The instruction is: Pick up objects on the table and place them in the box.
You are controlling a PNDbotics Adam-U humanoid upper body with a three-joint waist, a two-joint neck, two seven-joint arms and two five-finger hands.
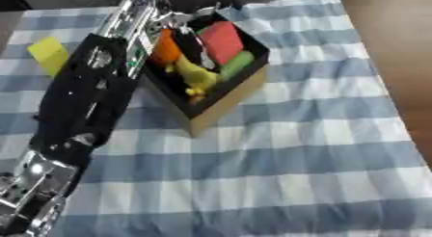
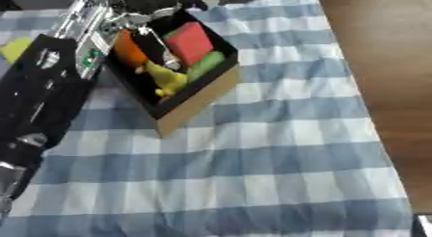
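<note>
At the far left a yellow block (image 1: pixel 48 54) lies on the checked cloth (image 1: pixel 295 149), apart from the box and beside my left arm. It looks flat-sided and hard-edged, so it should sit steady between fingers.

My left arm comes up along that side, black shell with silver joints, and my left hand (image 1: pixel 187 42) is down inside the box (image 1: pixel 223 106). I cannot tell how its fingers stand; the things around it hide them.

I judge the step in hand to be setting something down in there. To do it well I would let go low, then lift straight up so nothing catches the near wall or drags a toy out.

The box is cardboard, tan outside, black within, square and turned cornerwise. In it, left to right: an orange piece (image 1: pixel 166 47), a yellow toy (image 1: pixel 198 76) with soft rounded lobes, a red block (image 1: pixel 222 40) leaning against the far side and a green piece.

The cloth to the right is blue and white, slightly rumpled; beyond it, bare brown table (image 1: pixel 392 48). My right hand is not in sight.
</note>
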